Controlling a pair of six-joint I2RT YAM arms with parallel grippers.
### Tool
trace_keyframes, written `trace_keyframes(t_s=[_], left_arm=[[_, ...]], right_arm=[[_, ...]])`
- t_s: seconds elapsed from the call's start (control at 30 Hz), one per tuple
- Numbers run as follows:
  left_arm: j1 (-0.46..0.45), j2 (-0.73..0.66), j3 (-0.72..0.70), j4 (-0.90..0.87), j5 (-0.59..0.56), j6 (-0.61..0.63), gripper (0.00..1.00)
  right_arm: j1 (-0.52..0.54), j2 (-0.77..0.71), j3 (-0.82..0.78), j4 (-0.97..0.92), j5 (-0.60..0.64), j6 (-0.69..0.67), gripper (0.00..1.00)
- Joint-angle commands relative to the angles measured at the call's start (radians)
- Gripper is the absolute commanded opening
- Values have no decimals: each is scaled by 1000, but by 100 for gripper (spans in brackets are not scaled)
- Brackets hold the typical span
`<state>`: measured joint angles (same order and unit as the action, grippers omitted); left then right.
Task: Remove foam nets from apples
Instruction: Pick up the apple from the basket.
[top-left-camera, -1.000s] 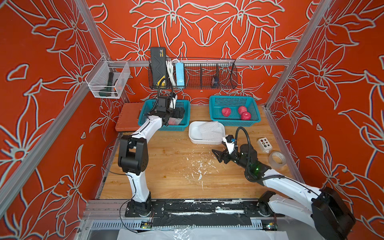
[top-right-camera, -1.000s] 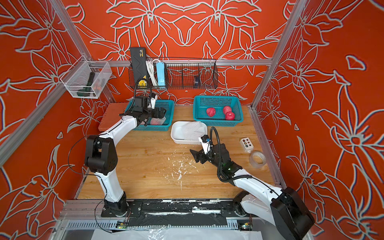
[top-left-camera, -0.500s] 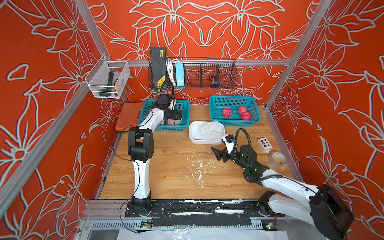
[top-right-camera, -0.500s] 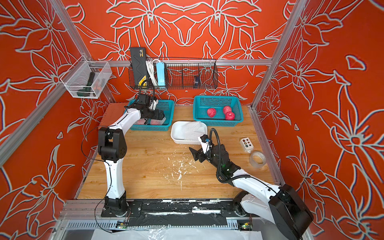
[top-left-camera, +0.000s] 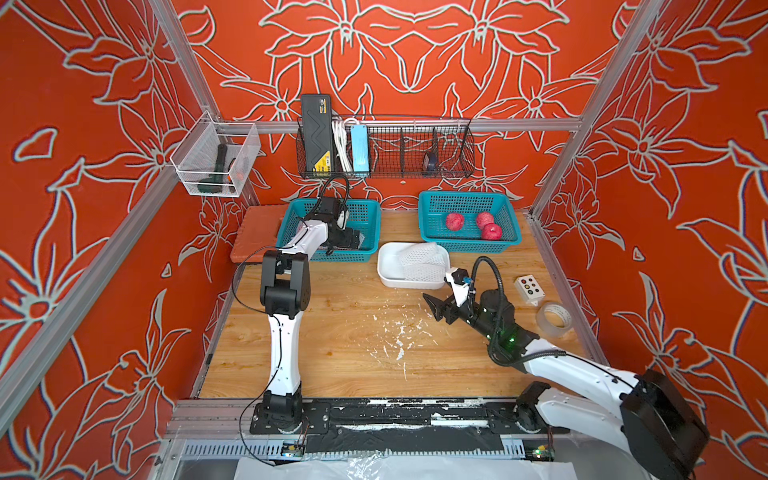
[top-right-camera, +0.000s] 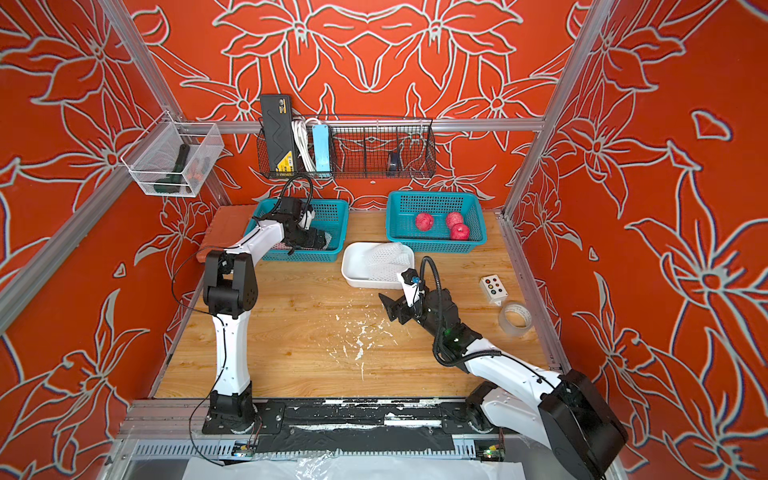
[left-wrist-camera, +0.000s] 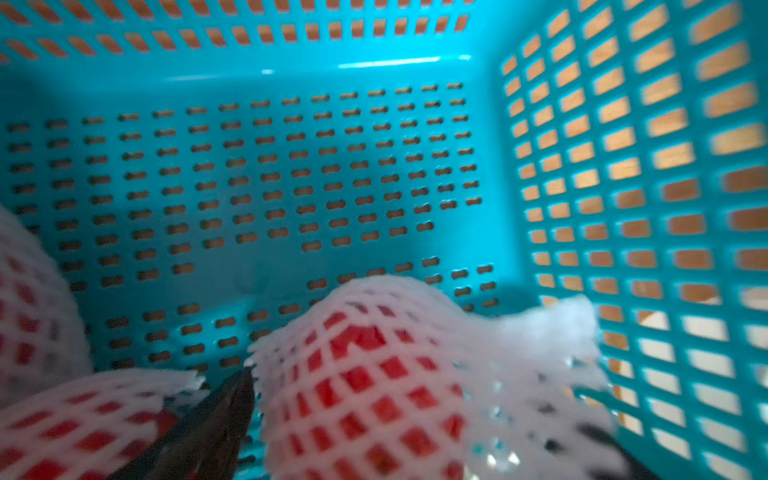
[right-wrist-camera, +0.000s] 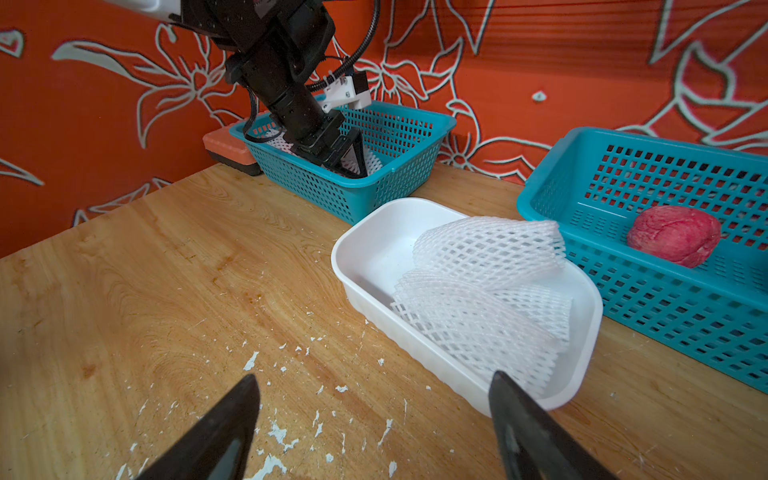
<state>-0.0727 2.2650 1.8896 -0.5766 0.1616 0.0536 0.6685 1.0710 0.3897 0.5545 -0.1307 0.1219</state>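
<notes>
The left tool (top-left-camera: 350, 239) is down inside the left basket (top-left-camera: 371, 206) at 11 o'clock on the table (top-left-camera: 324, 332), its jaws standing wide open around a netted apple (left-wrist-camera: 365, 374) without clamping it. One finger (left-wrist-camera: 224, 411) sits in the narrow gap between that apple and a second netted apple (left-wrist-camera: 83, 419) at its 9 o'clock, and this is the main risk: closing from here could snag the neighbour's mesh as well and drag both fruits up together. The other finger is half hidden under the loose, flared end of the net and blurred, so I cannot tell how deep it reaches. If it catches only that soft flap, the foam would likely tear or slide off the round fruit, dropping the apple and adding to the white crumbs (top-left-camera: 399, 332) on the table. Too firm a squeeze could bruise the fruit, and a snagged lift could tip the light basket. The right tool (right-wrist-camera: 374, 380) hangs open and empty above the table at 3 o'clock, well apart, beside the white tray (top-left-camera: 388, 272) of stripped nets (top-left-camera: 422, 262). Three bare apples (top-left-camera: 484, 219) lie in the right basket (top-left-camera: 469, 248) at 1 o'clock.
</notes>
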Motion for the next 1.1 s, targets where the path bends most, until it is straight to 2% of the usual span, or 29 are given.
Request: trace_keyframes(t_s=[0.0,0.8,1.07], left_arm=[[2,38,28,-19,13,0,97],[2,-52,-67,105,25,-12,62],[2,-75,-88,125,29,-10,57]], right_arm=[[8,-15,-8,14,25,2,87],[8,-29,-7,3,33,17,86],[8,-23,-4,1,32,22,87]])
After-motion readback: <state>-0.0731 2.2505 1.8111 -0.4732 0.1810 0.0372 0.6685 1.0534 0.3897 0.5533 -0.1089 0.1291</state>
